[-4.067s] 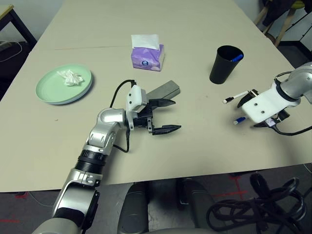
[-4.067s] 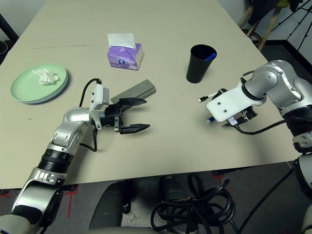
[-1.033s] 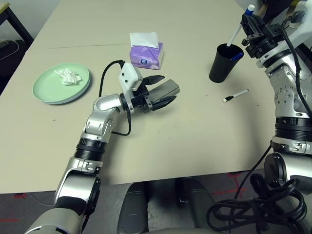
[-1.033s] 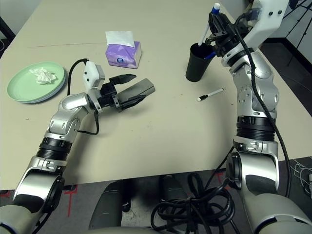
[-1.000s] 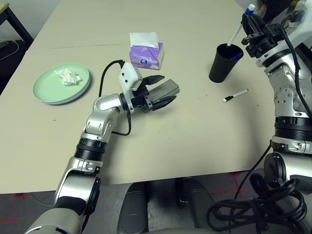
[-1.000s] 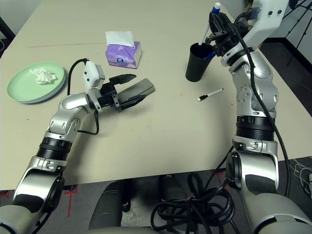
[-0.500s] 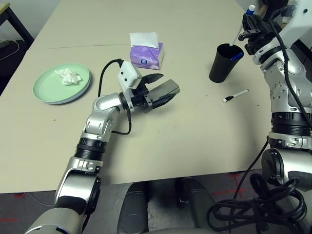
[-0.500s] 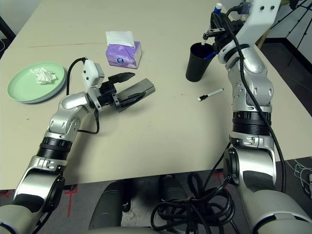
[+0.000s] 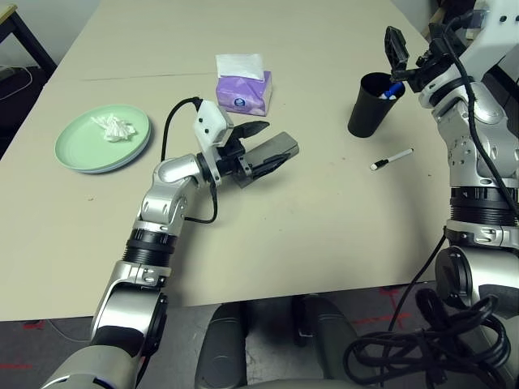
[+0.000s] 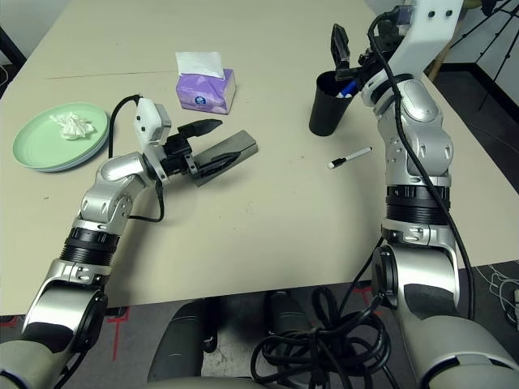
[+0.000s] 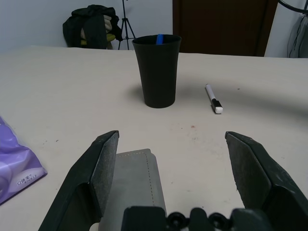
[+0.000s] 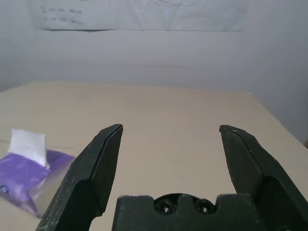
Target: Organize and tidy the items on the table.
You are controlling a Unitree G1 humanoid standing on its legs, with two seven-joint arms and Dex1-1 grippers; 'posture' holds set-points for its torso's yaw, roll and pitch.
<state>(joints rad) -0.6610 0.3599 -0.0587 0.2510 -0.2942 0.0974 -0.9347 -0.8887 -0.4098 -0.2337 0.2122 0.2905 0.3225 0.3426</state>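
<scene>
My left gripper (image 9: 272, 146) is open, its fingers hovering above the grey glasses case (image 9: 276, 151), which lies flat on the table (image 9: 308, 235). In the left wrist view the case (image 11: 137, 187) sits close to one finger. My right gripper (image 9: 408, 58) hangs open just above the black cup (image 9: 369, 109), nothing between its fingers. Blue-capped pens (image 9: 392, 89) stand inside the cup. Another thin white pen (image 9: 392, 159) with a black cap lies on the table near the cup. A pale green plate (image 9: 103, 139) at the left holds crumpled white tissue (image 9: 113, 128).
A purple tissue box (image 9: 243, 87) stands behind the glasses case, towards the far side. A dark table corner (image 9: 16, 24) shows at the far left. Black cables (image 9: 430, 340) lie on the floor below the table's near right edge.
My right gripper has opened above the cup, and the blue-capped pen it held now stands inside the cup. The left arm has moved a short way.
</scene>
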